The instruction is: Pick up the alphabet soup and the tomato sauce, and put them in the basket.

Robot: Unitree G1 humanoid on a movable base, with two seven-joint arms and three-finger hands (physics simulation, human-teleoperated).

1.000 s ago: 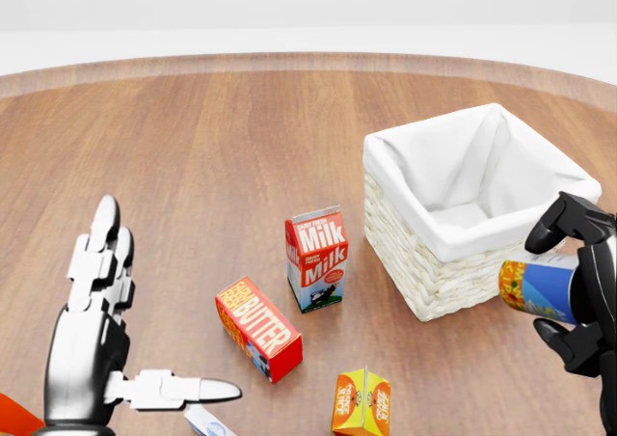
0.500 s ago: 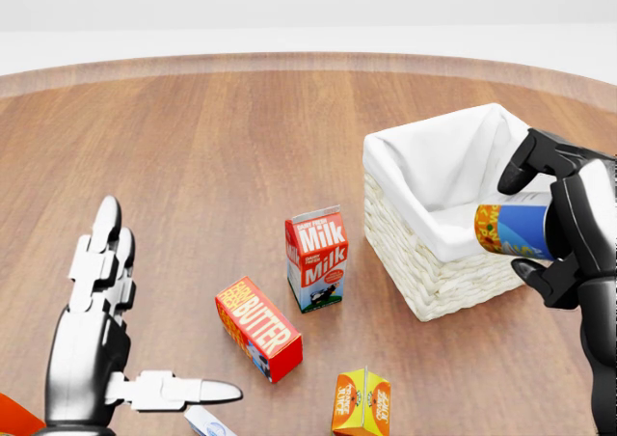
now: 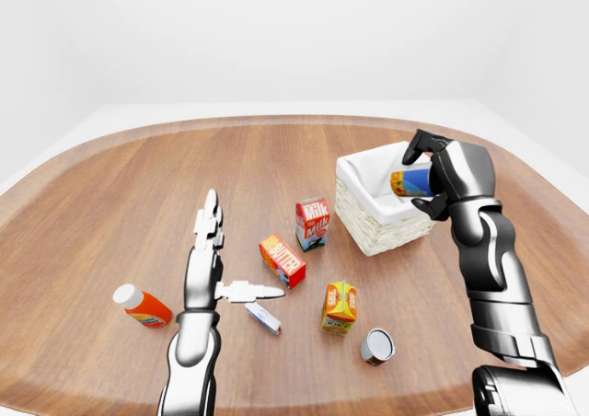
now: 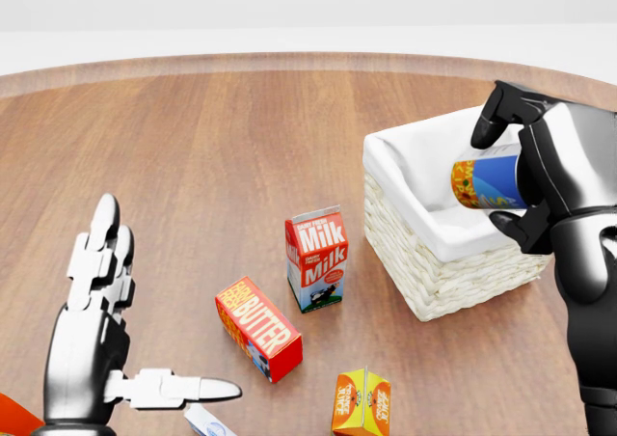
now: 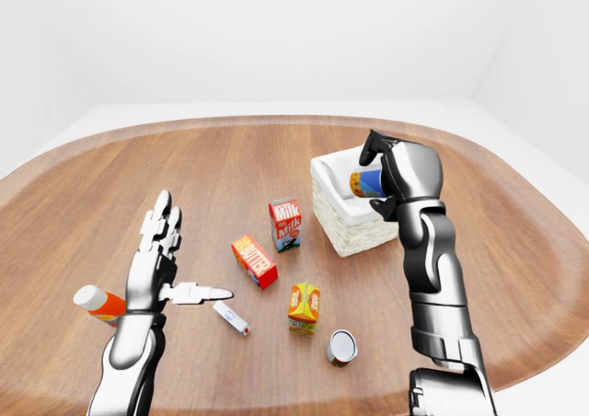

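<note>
The robot's right hand [image 4: 516,180] grips a blue-and-orange can [image 4: 482,183] on its side above the open top of the white-lined wicker basket [image 4: 434,262], at the right of the head view. The left hand [image 4: 101,311] hovers with fingers spread flat, holding nothing, near the butter box [image 4: 257,328]. A milk carton [image 4: 316,258] stands just left of the basket. A second can [image 3: 376,346] lies on the wooden table [image 3: 120,204] beside an orange juice carton [image 3: 340,306].

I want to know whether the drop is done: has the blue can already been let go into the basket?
No. In the head view the right robot hand has its fingers closed round the blue can, above the basket.
</note>
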